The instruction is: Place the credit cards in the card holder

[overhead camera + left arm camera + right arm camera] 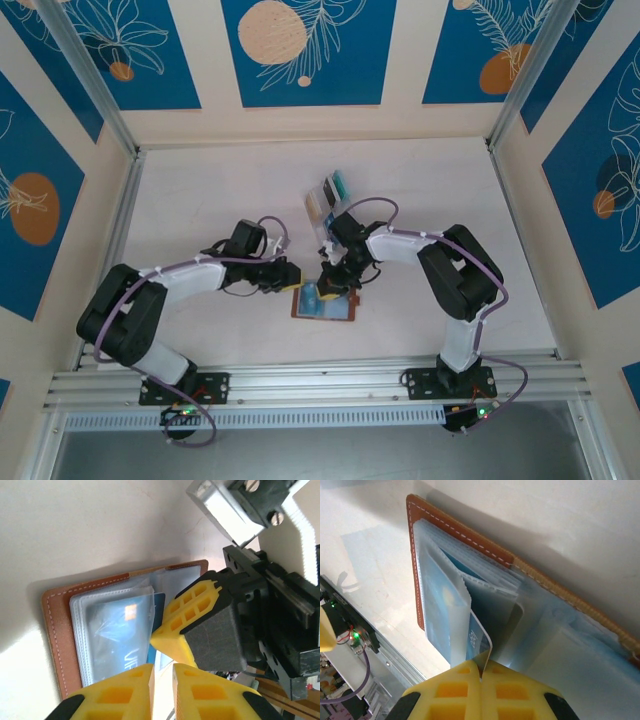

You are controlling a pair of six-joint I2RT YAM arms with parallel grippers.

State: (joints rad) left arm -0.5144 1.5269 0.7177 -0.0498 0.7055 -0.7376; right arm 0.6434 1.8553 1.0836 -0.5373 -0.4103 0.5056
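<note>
The card holder [323, 305] lies open on the white table [200, 200], close to the near edge and between the two arms. Its brown stitched cover [457, 532] faces down and the clear inner sleeves [100, 625] face up.

Right gripper [481, 671] — jaws clamped flat together on the lower edge of a blue credit card [476, 639]. The card stands tilted. Its upper part sits among the sleeves near the fold of the holder, and its lower corner is outside, pinched between the yellow fingertips [457, 685]. In the overhead view this gripper [330, 288] hangs directly over the holder's far edge.

Left gripper [162, 680] — yellow fingers [122, 692] set to a narrow slit, positioned just above the holder's sleeves. Something pale shows in the slit, but I cannot tell whether anything is gripped there. From above, this gripper [288, 275] sits just to the left of the right one, with the tips of both close together over the holder.

A second blue card [117, 630] lies flat inside the front sleeve.

A clear rack [325, 205] stands farther back on the table, beyond the right gripper, with several more cards [340, 184] upright in its slots.
</note>
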